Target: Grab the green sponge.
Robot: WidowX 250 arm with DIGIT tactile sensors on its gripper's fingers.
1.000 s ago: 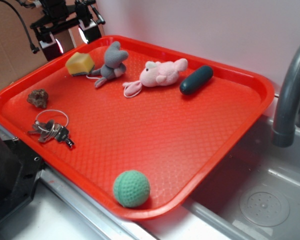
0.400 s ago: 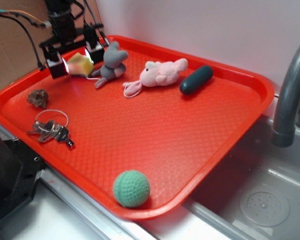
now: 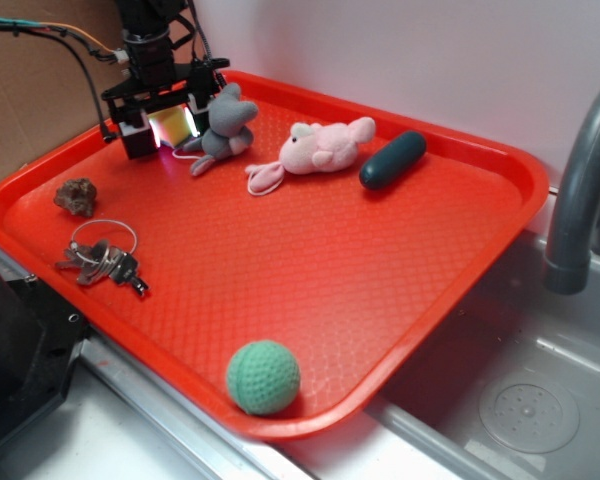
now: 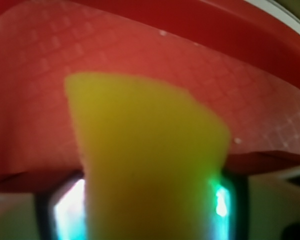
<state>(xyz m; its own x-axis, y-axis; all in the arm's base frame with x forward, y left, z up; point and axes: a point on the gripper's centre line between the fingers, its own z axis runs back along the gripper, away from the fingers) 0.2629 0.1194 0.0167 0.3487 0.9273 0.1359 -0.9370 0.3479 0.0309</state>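
While the black two-fingered gripper [image 3: 167,122] straddles the small yellow foam green sponge [image 3: 173,125] at the red plastic tray's [image 3: 380,280] far-left corner, fingers spread, it should squeeze evenly, sparing the grey plush mouse [image 3: 223,128] just right.

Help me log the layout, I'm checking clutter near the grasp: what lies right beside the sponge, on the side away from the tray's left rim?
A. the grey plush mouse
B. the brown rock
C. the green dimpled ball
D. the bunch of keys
A: the grey plush mouse sits right next to the green sponge, which lies between the fingers of the hand.
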